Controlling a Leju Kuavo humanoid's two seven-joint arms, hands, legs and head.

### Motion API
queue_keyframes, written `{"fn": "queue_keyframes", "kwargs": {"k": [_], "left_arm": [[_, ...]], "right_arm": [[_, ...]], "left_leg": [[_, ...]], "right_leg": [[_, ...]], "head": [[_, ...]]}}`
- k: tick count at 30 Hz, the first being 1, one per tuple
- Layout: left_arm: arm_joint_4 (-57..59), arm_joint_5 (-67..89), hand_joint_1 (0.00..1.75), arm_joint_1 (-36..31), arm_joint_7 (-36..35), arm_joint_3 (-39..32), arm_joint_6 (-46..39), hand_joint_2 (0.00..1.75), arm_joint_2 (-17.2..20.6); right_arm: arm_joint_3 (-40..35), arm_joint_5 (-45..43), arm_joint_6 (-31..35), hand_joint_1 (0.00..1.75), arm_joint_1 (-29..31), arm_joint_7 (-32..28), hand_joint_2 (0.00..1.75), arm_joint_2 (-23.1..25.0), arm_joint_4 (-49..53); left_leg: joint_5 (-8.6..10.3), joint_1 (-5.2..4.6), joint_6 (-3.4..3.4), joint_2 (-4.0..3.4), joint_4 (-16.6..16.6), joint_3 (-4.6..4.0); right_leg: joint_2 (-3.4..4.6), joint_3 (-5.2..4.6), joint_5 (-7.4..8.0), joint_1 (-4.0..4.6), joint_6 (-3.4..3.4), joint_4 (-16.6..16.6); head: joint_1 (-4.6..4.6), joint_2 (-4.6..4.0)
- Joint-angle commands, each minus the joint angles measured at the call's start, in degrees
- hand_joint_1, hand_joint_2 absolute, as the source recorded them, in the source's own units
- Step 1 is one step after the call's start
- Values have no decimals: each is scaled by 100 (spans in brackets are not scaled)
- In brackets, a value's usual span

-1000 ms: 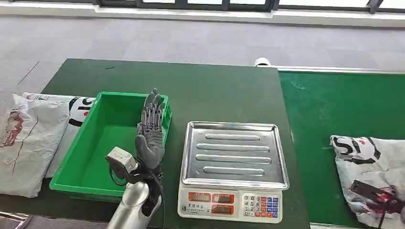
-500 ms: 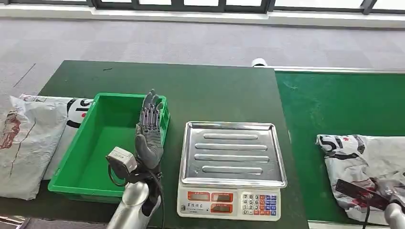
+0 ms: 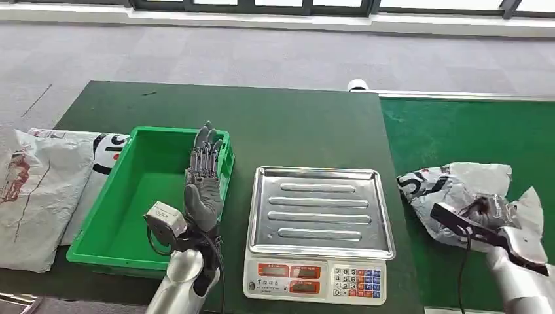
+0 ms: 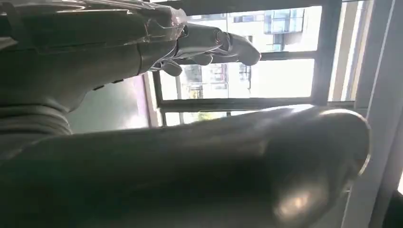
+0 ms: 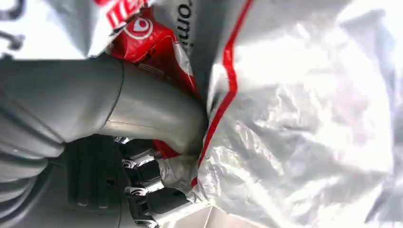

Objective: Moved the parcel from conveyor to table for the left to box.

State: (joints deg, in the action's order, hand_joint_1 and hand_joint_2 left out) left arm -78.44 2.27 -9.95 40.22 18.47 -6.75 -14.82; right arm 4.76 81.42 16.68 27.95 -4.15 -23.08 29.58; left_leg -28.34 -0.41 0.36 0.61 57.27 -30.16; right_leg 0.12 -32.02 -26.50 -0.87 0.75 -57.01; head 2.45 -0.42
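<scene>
A crumpled white plastic parcel (image 3: pixel 458 190) with black and red print is lifted over the green conveyor (image 3: pixel 458 131) at the right. My right hand (image 3: pixel 487 219) grips it from the near side; in the right wrist view the thumb and fingers (image 5: pixel 142 175) pinch a fold of the parcel (image 5: pixel 294 118). My left hand (image 3: pixel 206 180) is raised upright over the green box (image 3: pixel 124 209), fingers straight and apart, holding nothing. The left hand (image 4: pixel 209 45) is seen against windows in its wrist view.
A scale with a steel tray (image 3: pixel 321 206) stands between the box and the conveyor on the dark green table (image 3: pixel 275 124). White parcels (image 3: pixel 39 190) lie on the table left of the box. Grey floor lies beyond.
My right hand has closed on the parcel, lifted it off the belt and carried it left toward the scale; the parcel is now bunched up. The left hand has stayed still.
</scene>
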Motion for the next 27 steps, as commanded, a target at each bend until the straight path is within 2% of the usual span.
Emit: {"fn": "queue_keyframes", "kwargs": {"k": [1, 3, 6, 7, 9, 11, 14, 15, 16, 17, 18, 21, 22, 27], "left_arm": [[310, -49, 0, 118, -22, -307, 46, 0, -334], [329, -38, 0, 103, -22, -296, 25, 0, -353], [378, -45, 0, 76, -22, -234, -39, 0, -375], [400, -56, 0, 65, -22, -214, -67, 0, -377], [400, -56, 0, 65, -22, -214, -67, 0, -377], [448, -58, 0, 51, -22, -200, -51, 0, -370], [558, -48, 0, 9, -22, -146, -35, 0, -382], [562, -43, 0, 7, -22, -137, -43, 0, -379], [624, -30, 0, -11, -22, -109, -51, 0, -406], [645, -20, 0, -19, -22, -107, -48, 0, -419], [677, -5, 0, -33, -22, -91, -39, 0, -433], [682, -4, 0, -37, -22, -85, -48, 0, -439], [682, -4, 0, -37, -22, -85, -48, 0, -439], [682, -4, 0, -37, -22, -85, -48, 0, -439]], "right_arm": [[87, -333, 837, 175, 296, 467, 175, 785, 1042], [130, -375, 946, 175, 244, 481, 175, 784, 1188], [535, -825, 1479, 175, -149, 371, 175, 717, 2044], [688, -1037, 1525, 175, -390, 236, 175, 655, 2441], [688, -1037, 1525, 175, -390, 236, 175, 655, 2441], [898, -1220, 1707, 175, -695, 192, 175, 669, 2927], [1521, -1637, 2096, 175, -1851, 92, 175, 688, 4725], [1571, -1655, 2129, 175, -1936, 82, 175, 688, 4860], [1892, -2026, 2332, 175, -2444, -132, 175, 780, 5785], [1991, -2114, 2332, 175, -2568, -245, 175, 832, 6086], [2131, -2304, 2332, 175, -2704, -606, 175, 1023, 6641], [2088, -2263, 2332, 175, -2691, -619, 175, 1091, 6684], [2088, -2263, 2332, 175, -2691, -619, 175, 1091, 6684], [2088, -2263, 2332, 175, -2691, -619, 175, 1091, 6684]], "left_leg": [[-2, 4, -9, -47, -18, 17], [-2, 4, -9, -41, -16, 18], [0, 4, -11, -27, -19, 16], [-1, 3, -9, -14, -13, 13], [1, 2, -8, 5, -13, 13], [-3, 4, -7, 4, -12, 14], [1, 3, -6, 28, -12, 8], [1, 2, -7, 23, -15, 10], [2, 2, -5, 42, -9, 1], [1, 2, -8, 48, -12, 6], [0, -1, -6, 65, -6, -8], [-8, 3, -14, 45, -23, 11], [-7, -2, -5, 34, -7, -14], [-8, 2, -6, 9, -6, -9]], "right_leg": [[42, 0, 13, 4, -6, 17], [36, 1, 11, 5, -7, 16], [20, 2, 8, 5, -7, 21], [9, 1, 3, 4, -5, 15], [-10, 3, -1, 3, -4, 17], [-8, 5, -1, 5, -4, 19], [-31, 6, -6, 5, -3, 18], [-27, 7, -6, 4, -4, 21], [-43, 3, -10, 3, -2, 16], [-51, 7, -13, 4, -3, 23], [-65, -1, -17, 1, -2, 15], [-50, 11, -18, 5, -7, 30], [-35, -14, -14, 0, -4, 11], [-11, -19, -9, 4, -3, 15]], "head": [[0, 0], [0, 0], [0, 0], [0, 0], [0, 0], [0, 0], [0, 0], [0, 0], [0, 0], [0, 0], [0, 0], [0, 0], [2, 0], [0, 0]]}}
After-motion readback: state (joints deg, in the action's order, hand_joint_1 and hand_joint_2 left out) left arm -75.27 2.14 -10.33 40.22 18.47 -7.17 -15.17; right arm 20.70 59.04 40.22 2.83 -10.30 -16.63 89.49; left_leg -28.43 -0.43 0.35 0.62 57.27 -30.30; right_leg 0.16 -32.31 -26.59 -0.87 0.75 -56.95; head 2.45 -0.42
